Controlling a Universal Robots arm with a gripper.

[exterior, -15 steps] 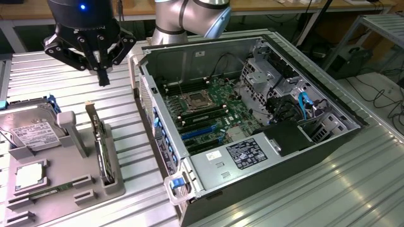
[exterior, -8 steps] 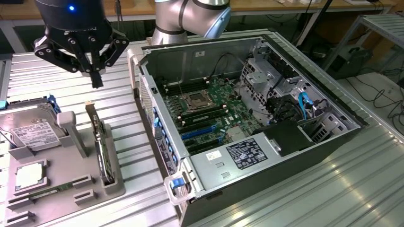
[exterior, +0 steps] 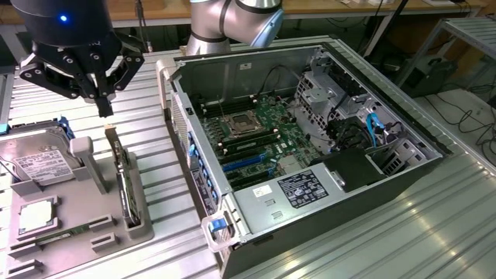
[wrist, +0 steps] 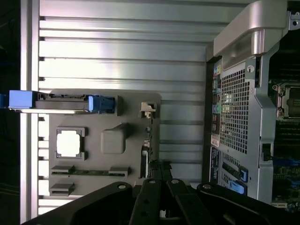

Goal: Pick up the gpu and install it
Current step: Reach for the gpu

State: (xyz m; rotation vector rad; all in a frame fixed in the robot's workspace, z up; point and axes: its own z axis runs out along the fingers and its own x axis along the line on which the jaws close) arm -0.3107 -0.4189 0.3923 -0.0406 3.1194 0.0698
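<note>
Hand [exterior: 103, 109] is over the far end of the grey fixture tray [exterior: 78, 203], fingers pressed together to a point, carrying nothing. One arm, so no question of which is nearer.

The gpu [exterior: 124, 180] is parked on edge in a slot of that tray, black card upright, pale bracket end nearest the hand. Key relation: the card lies below the fingertips and runs away from them toward the near side of the exterior view. Its long axis is roughly parallel to the side wall of the PC case [exterior: 182, 110]. In the wrist view the hand [wrist: 159, 174] sits close to in line with the card's thin top edge [wrist: 144, 161], fingertips apart from it, not touching.

Edges and room:
- On the exterior view's left of the card, a grey post [exterior: 89, 163], then the hard drive [exterior: 35, 160] in its own cradle. Tight on that face, I'd judge.
- On the exterior view's right, a strip of bare ribbed desk [exterior: 166, 192] lies between tray and case.
- Above the card it's open.
- Case lies open, motherboard [exterior: 256, 136] exposed, blue expansion slots [exterior: 244, 164] near the case's rear wall. That's well apart from the card, with the case wall between.
</note>
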